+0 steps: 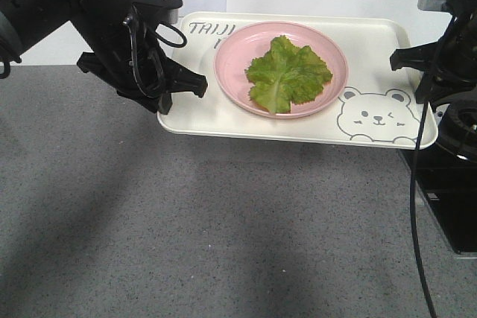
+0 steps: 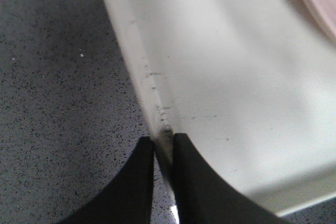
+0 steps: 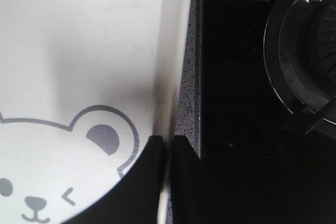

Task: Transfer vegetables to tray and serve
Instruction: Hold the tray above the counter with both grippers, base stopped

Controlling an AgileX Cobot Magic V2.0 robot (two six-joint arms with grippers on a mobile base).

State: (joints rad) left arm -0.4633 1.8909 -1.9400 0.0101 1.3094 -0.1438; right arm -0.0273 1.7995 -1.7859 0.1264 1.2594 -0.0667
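The vegetables (image 1: pixel 288 74), a bunch of crinkly green lettuce with a pale rib, lie on a round pink plate (image 1: pixel 232 80). The plate rests on the cream tray (image 1: pixel 298 128) with the bear face. The tray hangs above the grey counter, and its shadow falls below it. My left gripper (image 1: pixel 195 83) is shut on the tray's left rim; the left wrist view shows both fingers pinching that rim (image 2: pixel 164 139). My right gripper (image 1: pixel 402 61) is shut on the right rim, beside the bear's ear (image 3: pixel 168 139).
A speckled grey counter (image 1: pixel 186 229) spreads below and in front of the tray. A black cooktop (image 3: pixel 236 129) with a round burner (image 3: pixel 304 61) sits under my right arm at the right edge. A white wall stands behind.
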